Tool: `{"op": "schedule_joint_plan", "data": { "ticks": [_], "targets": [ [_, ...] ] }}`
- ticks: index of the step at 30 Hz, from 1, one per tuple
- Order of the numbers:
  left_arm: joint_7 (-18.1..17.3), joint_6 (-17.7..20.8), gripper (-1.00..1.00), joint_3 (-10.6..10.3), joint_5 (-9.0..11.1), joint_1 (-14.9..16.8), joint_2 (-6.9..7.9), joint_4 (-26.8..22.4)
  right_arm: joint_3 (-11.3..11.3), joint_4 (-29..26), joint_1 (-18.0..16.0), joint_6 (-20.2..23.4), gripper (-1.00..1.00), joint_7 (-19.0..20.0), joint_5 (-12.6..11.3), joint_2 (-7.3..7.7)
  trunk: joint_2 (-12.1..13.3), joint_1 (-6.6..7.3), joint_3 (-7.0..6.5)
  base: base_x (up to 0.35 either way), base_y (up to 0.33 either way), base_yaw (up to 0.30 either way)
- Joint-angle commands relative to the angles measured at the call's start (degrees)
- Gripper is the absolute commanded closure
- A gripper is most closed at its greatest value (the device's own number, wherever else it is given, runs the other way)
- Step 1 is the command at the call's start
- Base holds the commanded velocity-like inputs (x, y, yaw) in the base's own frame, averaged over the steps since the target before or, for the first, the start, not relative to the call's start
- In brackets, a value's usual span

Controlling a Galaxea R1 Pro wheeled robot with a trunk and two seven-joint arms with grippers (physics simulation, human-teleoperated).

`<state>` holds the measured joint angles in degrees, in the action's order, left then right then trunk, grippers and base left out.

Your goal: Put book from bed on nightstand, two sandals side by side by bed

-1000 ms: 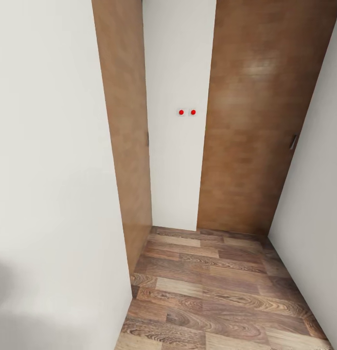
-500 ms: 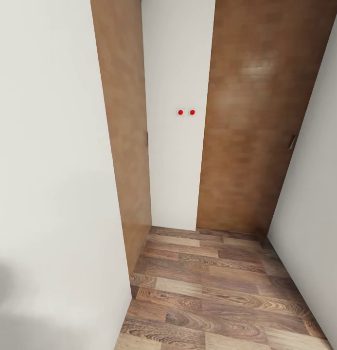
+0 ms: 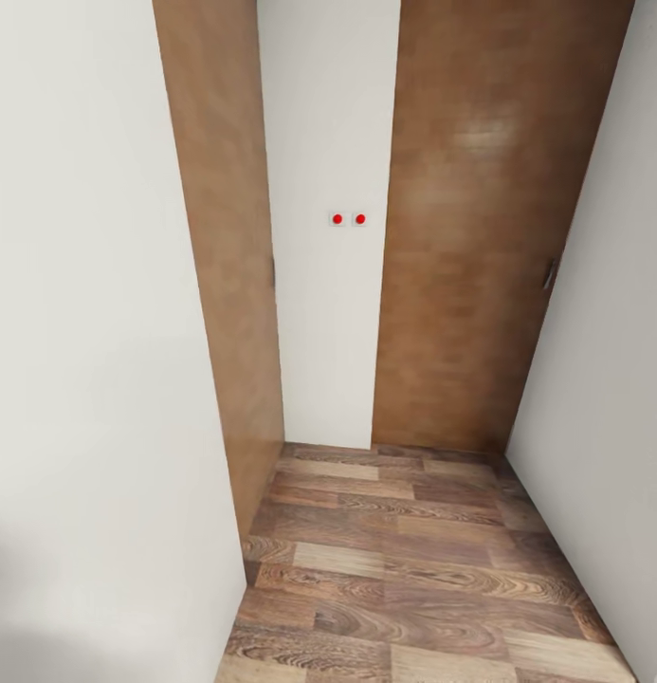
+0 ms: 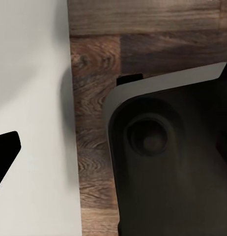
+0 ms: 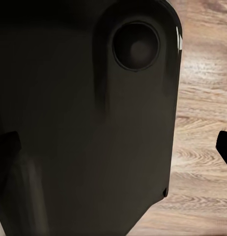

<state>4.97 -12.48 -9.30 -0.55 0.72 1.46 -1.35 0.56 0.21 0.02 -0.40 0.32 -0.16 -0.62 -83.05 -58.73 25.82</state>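
Location: narrow hallway, wood floor [image 3: 413, 569] | ahead: white wall [image 3: 323, 313], two brown doors [image 3: 470, 266] | jaws: state cannot be told

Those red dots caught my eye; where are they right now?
In the head view, the two red dots sit on the narrow white wall strip between two wooden doors.

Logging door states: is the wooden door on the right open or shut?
Shut, it seems: the right wooden door spans from the white wall strip to the side wall, showing no gap.
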Motion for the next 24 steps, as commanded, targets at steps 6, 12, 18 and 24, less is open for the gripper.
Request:
{"op": "schedule_joint_plan", "data": {
  "ticks": [6, 12, 18, 24],
  "targets": [
    [0.3, -0.2, -1.0, -0.5, -0.1, 0.0, -0.02, 0.0, 0.1, 0.1, 0.0, 0.0, -1.0, 0.0, 0.0, 0.0, 0.0, 0.0, 0.04, 0.0, 0.0, -0.172],
    [0.3, -0.2, -1.0, -0.5, -0.1, 0.0, -0.02, 0.0, 0.1, 0.2, 0.0, 0.0, -1.0, 0.0, 0.0, 0.0, 0.0, 0.0, 0.04, 0.0, 0.0, -0.078],
    [0.3, -0.2, -1.0, -0.5, -0.1, 0.0, -0.04, 0.0, 0.1, 0.2, 0.0, 0.0, -1.0, 0.0, 0.0, 0.0, 0.0, 0.0, 0.04, 0.0, 0.0, -0.029],
    [0.3, -0.2, -1.0, -0.5, -0.1, 0.0, -0.05, 0.0, 0.1, 0.3, 0.0, 0.0, -1.0, 0.0, 0.0, 0.0, 0.0, 0.0, 0.04, 0.0, 0.0, -0.012]
  ]
}}
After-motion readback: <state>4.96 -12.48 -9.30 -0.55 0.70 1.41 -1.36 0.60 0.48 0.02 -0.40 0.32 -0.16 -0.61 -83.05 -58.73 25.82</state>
